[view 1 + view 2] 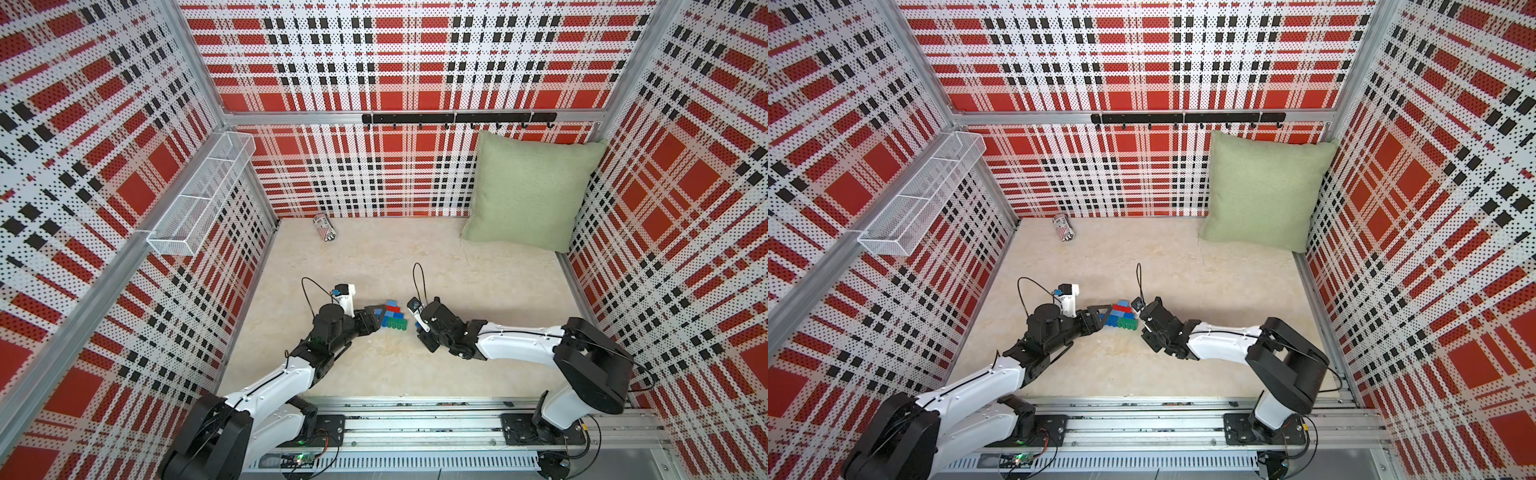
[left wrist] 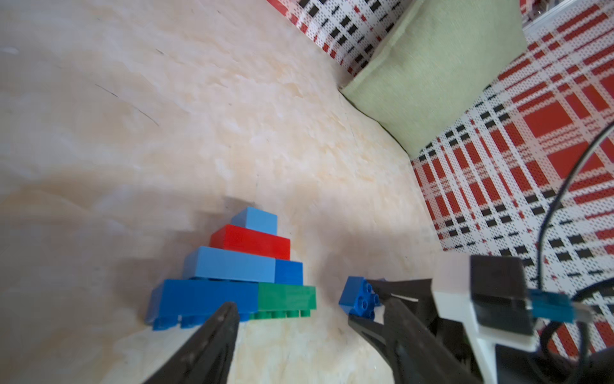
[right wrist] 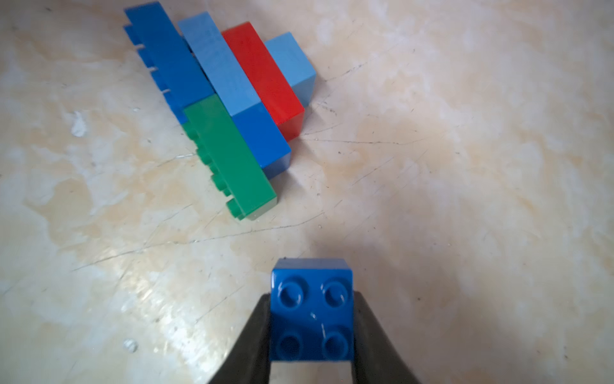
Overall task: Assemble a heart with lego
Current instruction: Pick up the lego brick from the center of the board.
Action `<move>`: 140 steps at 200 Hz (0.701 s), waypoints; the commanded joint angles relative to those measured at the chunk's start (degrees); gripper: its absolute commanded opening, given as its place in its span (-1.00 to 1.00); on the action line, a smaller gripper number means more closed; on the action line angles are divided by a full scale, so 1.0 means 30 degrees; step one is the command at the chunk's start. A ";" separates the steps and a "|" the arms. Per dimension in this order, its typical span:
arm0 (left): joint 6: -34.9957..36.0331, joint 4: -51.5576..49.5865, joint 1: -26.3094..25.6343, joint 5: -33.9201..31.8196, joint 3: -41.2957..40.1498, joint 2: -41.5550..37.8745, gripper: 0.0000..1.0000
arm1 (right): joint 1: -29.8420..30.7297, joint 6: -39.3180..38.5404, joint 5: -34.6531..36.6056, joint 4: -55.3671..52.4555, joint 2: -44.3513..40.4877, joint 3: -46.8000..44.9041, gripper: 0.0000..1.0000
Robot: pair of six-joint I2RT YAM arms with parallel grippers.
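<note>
Flat on the bench (image 1: 490, 299), around its middle and in both top views: the heart (image 1: 392, 318) (image 1: 1120, 316), a stepped cluster of joined bricks. From narrow end to wide end, by the wrist views: a small pale blue square, a red strip, a pale blue strip with a small dark blue square, then a dark blue strip end to end with a green one, studs along the wide edge facing the robot's base. Just to its right, apart from it: the right pincer (image 3: 312, 299) (image 1: 419, 325), closed against two opposite sides of a small blue brick (image 3: 312, 319) (image 2: 358, 299), studs toward the wrist camera. Lifted or resting on the bench, impossible to tell. At the heart's left edge: the left pincer (image 2: 290, 314) (image 1: 378, 318), spread wide, gripping nothing; contact with the bricks unclear. Against the back wall, a striped can (image 1: 324, 227) on its side; in the far right corner, a green cushion (image 1: 528, 191).
</note>
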 commanded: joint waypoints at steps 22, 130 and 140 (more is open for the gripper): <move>-0.0202 0.2167 -0.1898 0.2150 0.0026 0.0070 0.51 | 0.1415 -0.1746 0.1105 0.2670 -0.2830 -0.1358 -0.35; -0.0105 0.4179 -0.3924 0.4022 0.1919 0.3339 0.26 | 0.3106 -0.3156 0.2772 0.3322 -0.4979 -0.1567 -0.33; -0.0228 0.4371 -0.3922 0.4101 0.2076 0.3511 0.20 | 0.3168 -0.3241 0.2898 0.3383 -0.5005 -0.1597 -0.33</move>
